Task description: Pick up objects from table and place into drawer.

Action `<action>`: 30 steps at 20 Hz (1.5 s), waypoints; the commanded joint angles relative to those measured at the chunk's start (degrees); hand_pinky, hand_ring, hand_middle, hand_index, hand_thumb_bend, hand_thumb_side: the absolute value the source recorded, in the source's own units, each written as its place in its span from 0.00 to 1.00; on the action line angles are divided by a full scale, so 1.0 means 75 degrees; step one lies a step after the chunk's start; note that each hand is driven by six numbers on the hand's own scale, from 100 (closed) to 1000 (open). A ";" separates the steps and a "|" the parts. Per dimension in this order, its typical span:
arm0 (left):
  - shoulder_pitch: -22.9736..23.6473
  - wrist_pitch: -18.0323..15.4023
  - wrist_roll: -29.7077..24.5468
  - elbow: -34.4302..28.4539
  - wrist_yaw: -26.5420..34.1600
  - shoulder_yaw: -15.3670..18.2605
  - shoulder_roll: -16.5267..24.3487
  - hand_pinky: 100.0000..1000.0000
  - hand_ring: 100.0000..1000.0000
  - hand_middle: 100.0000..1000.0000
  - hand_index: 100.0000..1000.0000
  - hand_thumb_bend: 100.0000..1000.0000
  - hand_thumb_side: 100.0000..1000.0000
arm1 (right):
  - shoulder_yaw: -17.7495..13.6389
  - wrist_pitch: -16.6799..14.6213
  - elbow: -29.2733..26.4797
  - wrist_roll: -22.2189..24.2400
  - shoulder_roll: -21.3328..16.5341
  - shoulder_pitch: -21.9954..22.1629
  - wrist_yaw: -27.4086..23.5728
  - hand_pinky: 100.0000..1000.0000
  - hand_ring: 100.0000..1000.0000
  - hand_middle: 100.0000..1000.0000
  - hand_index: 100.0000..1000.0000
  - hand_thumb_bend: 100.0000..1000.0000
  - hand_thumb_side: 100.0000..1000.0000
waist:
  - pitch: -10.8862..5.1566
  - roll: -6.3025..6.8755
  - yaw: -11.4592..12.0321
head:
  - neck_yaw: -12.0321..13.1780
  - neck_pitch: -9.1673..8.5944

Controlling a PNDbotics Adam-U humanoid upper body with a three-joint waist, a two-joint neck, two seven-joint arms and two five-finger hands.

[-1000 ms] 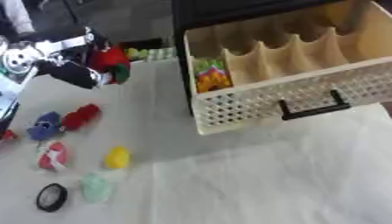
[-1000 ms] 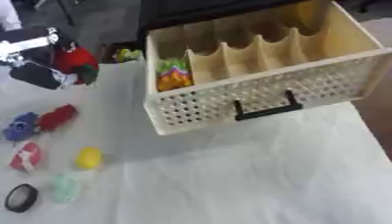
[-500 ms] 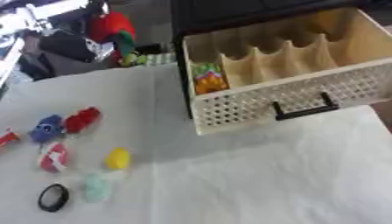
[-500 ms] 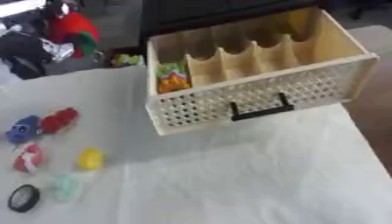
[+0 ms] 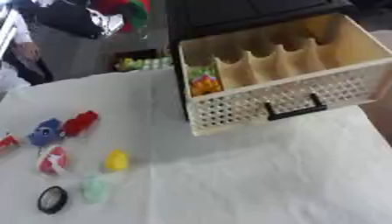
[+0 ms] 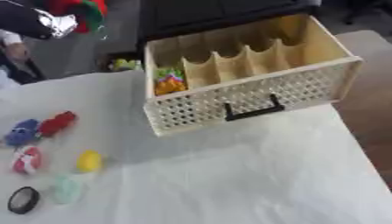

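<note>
We see one drawer (image 5: 268, 96) pulled open in the upper right of the frame. It is pale wood with a front full of small holes and one black handle (image 5: 295, 111). Thin walls split it into slots. One slot near its left end holds a little pile of bright things (image 5: 203, 82), orange, yellow and green. We cannot tell how many are in the pile.

On the white desk (image 5: 253, 183), at the left of the frame, we count seven small things lying loose. There is one blue toy (image 5: 44, 132) touching one red toy (image 5: 79, 123). There is one red and white piece (image 5: 7, 143) at the left edge. Below them sit one red and white ball (image 5: 52, 159), one yellow toy (image 5: 116, 160), one pale green toy (image 5: 94, 189) and one black ring (image 5: 52, 199).

At the top left of the frame our left hand (image 6: 38, 22) is up high, above the floor past the desk. One red and green toy (image 6: 79, 9) is right at its fingers. The hand is blurry, but the fingers are closed round the toy. The toy is left of the drawer and well apart from it.
</note>
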 commanded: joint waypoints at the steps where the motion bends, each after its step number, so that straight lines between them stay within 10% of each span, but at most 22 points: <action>1: -0.0281 0.0129 0.0093 -0.0143 0.0118 -0.0031 -0.0094 0.00 0.24 0.37 0.50 0.00 0.21 | -0.0027 0.0060 -0.0081 0.0011 -0.0094 -0.0119 -0.0087 0.46 0.24 0.23 0.42 0.00 0.84 | -0.0208 -0.0063 -0.0008 | -0.0002 0.0002; 30: -0.0512 -0.0310 0.0889 0.1077 0.0878 -0.0725 -0.1234 0.03 0.30 0.42 0.59 0.00 0.23 | 0.0012 0.0271 -0.0081 0.0120 0.0181 -0.0305 -0.0246 0.46 0.24 0.23 0.42 0.00 0.84 | -0.0124 0.0250 -0.0242 | -0.0107 -0.0410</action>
